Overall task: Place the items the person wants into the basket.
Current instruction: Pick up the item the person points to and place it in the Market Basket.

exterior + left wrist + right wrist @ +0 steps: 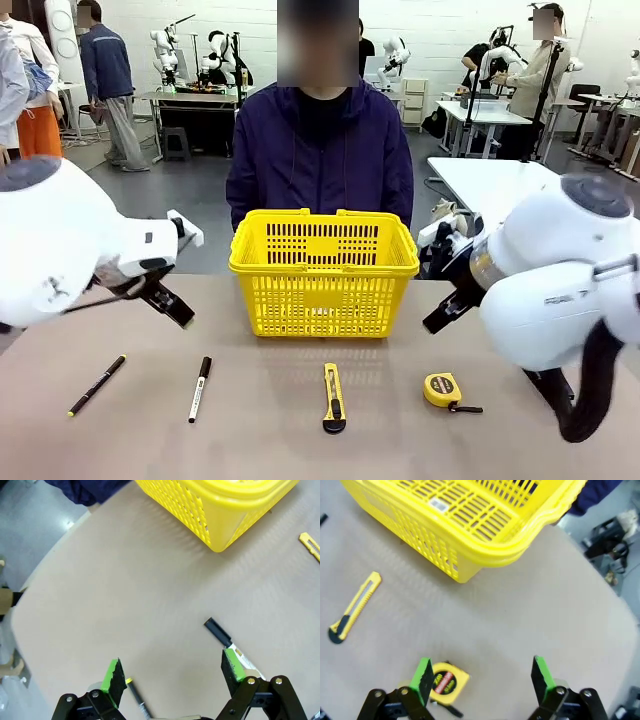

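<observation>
The yellow basket [323,270] stands mid-table in front of the person [320,150] in the dark jacket, whose hands stay out of sight. The yellow tape measure [443,389] lies at the front right; in the right wrist view the tape measure [446,681] sits just by one pad of my open right gripper [482,679]. The white marker [200,388] with black cap lies at the front left, and the marker [226,641] shows by one pad of my open left gripper [175,676]. Both grippers hover above the table, holding nothing.
A yellow-and-black utility knife [333,397] lies at the front centre, between marker and tape measure. A thin black pen [97,385] with a yellow-green tip lies far left. The basket [470,520] appears empty inside. Bare table surrounds the items.
</observation>
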Robot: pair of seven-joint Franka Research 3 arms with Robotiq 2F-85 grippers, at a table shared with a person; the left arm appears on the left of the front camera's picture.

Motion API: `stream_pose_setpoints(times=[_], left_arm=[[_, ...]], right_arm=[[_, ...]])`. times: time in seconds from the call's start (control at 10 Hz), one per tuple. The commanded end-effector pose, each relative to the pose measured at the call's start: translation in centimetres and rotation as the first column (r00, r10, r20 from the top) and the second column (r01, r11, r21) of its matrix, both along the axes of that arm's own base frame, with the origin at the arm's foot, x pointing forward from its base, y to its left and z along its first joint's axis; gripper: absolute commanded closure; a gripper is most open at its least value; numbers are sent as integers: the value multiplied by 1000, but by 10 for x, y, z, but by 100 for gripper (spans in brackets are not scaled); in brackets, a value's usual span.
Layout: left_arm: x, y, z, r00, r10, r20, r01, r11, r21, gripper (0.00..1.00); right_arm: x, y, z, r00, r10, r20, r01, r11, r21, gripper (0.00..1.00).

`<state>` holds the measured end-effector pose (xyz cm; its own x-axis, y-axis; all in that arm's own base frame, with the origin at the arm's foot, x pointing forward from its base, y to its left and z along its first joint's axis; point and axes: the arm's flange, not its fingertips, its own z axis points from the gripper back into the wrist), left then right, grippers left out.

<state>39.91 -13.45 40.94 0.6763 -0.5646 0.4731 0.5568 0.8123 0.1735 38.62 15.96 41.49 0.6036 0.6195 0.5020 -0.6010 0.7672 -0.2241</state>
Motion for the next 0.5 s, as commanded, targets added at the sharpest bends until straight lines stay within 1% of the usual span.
stream_pose_setpoints(times=[0.0, 0.2, 0.3, 0.4], left_arm=[[-16, 15, 60, 999, -47, 18, 45, 996, 80, 0], [-32, 14, 105, 997, -69, 31, 67, 994, 85, 0], [-33, 12, 133, 996, -83, 38, 80, 993, 86, 0], [-40, 10, 155, 996, -80, 47, 75, 992, 102, 0]], right_arm=[[-21, -9, 60, 1000, -10, 22, 12, 997, -74, 0], [-26, -11, 117, 1000, 10, -25, -13, 992, -124, 0], [-24, -6, 151, 999, 34, -41, -39, 990, -135, 0], [-26, 1, 175, 998, 42, -50, -50, 985, -167, 0]])
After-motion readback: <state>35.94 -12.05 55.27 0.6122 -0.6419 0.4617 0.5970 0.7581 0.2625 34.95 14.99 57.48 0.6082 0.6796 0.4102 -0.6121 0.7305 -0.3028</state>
